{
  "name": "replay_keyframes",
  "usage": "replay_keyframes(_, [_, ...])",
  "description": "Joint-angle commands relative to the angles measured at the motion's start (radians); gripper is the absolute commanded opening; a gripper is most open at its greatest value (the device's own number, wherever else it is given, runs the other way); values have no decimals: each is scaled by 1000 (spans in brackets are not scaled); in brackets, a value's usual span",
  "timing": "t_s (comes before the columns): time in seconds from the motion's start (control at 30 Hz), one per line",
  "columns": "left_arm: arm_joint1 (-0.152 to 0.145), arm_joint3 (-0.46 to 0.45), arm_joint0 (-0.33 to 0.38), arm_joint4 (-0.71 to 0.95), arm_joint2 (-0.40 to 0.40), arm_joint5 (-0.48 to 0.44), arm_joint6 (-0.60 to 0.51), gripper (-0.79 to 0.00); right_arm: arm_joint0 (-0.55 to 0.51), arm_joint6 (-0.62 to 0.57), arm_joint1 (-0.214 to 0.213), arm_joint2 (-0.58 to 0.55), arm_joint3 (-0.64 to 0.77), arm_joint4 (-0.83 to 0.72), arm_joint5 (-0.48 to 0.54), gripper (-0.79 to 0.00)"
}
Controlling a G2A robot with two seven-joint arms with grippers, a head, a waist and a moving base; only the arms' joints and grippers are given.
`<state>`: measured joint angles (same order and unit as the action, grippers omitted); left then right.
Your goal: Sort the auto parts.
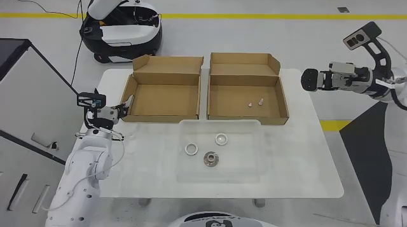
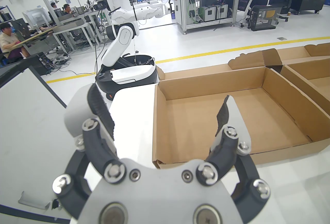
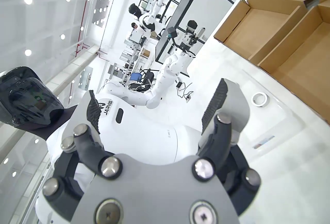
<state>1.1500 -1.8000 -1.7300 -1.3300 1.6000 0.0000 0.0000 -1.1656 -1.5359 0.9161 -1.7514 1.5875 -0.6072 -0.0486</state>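
Note:
Three metal parts lie in the clear tray (image 1: pixel 254 163) near the table's front: a white ring (image 1: pixel 190 149) (image 3: pixel 260 99), a small cup-shaped part (image 1: pixel 220 139) and a dark flanged part (image 1: pixel 210 158). Two small pale parts (image 1: pixel 255 103) rest in the right cardboard box (image 1: pixel 280 103). The left cardboard box (image 1: pixel 137 90) (image 2: pixel 232 119) holds nothing. My left gripper (image 1: pixel 124 109) (image 2: pixel 158 104) hangs open at the left box's outer front corner, holding nothing. My right gripper (image 1: pixel 308 79) (image 3: pixel 157 96) is open and bare, beyond the table's right edge, level with the right box.
Both boxes stand side by side at the back of the white table (image 1: pixel 305 163), flaps up. Another white robot (image 1: pixel 121 30) is parked behind the table. A dark-framed panel (image 1: pixel 38 87) stands to the left. Bare tabletop lies right of the tray.

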Motion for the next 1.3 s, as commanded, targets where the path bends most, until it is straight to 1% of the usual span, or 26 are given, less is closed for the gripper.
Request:
replay_keyframes(0.0, [0, 0, 0, 0, 0, 0, 0, 0, 0, 0, 0, 0, 0, 0, 0, 0])
replay_keyframes(0.07, [-1, -20, 3, -22, 0, -10, -1, 0, 0, 0, 0, 0, 0, 0, 0, 0])
replay_keyframes(0.13, [-3, -61, 2, -34, 2, -40, -19, 0, 0, 0, 0, 0, 0, 0, 0, 0])
replay_keyframes(0.3, [-10, -190, -9, -102, 11, -117, -124, 0, 0, 0, 0, 0, 0, 0, 0, 0])
replay_keyframes(0.47, [-18, -309, -15, -168, 7, -228, -231, 0, 0, 0, 0, 0, 0, 0, 0, 0])
replay_keyframes(0.67, [-26, -415, -12, -202, -6, -368, -315, 0, 0, 0, 0, 0, 0, 0, 0, 0])
replay_keyframes(0.8, [-30, -455, 1, -176, -19, -456, -362, 0, 0, 0, 0, 0, 0, 0, 0, 0])
replay_keyframes(1.0, [-37, -501, 46, -164, -56, -574, -451, 0, 0, 0, 0, 0, 0, 0, 0, 0])
replay_keyframes(1.1, [-40, -519, 75, -168, -89, -621, -494, 0, 0, 0, 0, 0, 0, 0, 0, 0])
replay_keyframes(1.27, [-42, -531, 128, -165, -165, -683, -581, 0, 0, 0, 0, 0, 0, 0, 0, 0])
